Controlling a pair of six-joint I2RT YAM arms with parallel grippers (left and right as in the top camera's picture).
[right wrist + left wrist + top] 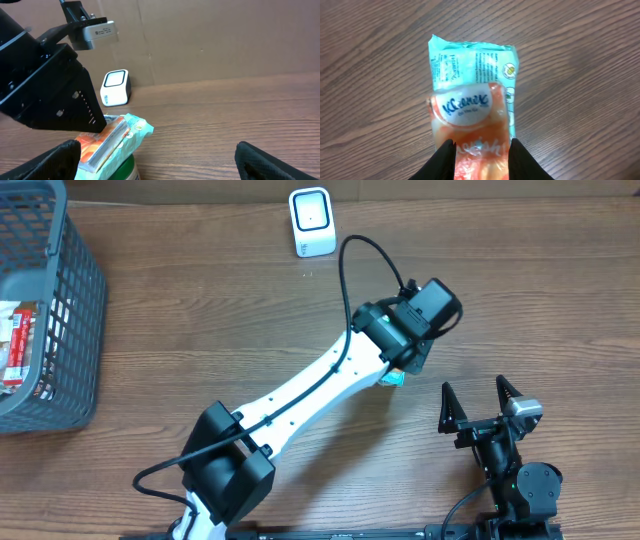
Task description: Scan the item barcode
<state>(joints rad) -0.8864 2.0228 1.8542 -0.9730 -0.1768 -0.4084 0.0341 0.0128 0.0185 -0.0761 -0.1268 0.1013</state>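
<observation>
Tissue pack (470, 70), one, pinched by left tool (482, 143), right tool (474, 386) spread, one scanner (312, 220), one basket (82, 310)

light: bright, even | shadows: soft, short | glare: mild on tissue pack (468, 107) wrapper | focus: wrist views slightly soft

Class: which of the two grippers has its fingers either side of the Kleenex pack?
The left gripper: its fingers flank the Kleenex pack at its orange end. The right gripper stands open and empty, apart from it.
</observation>
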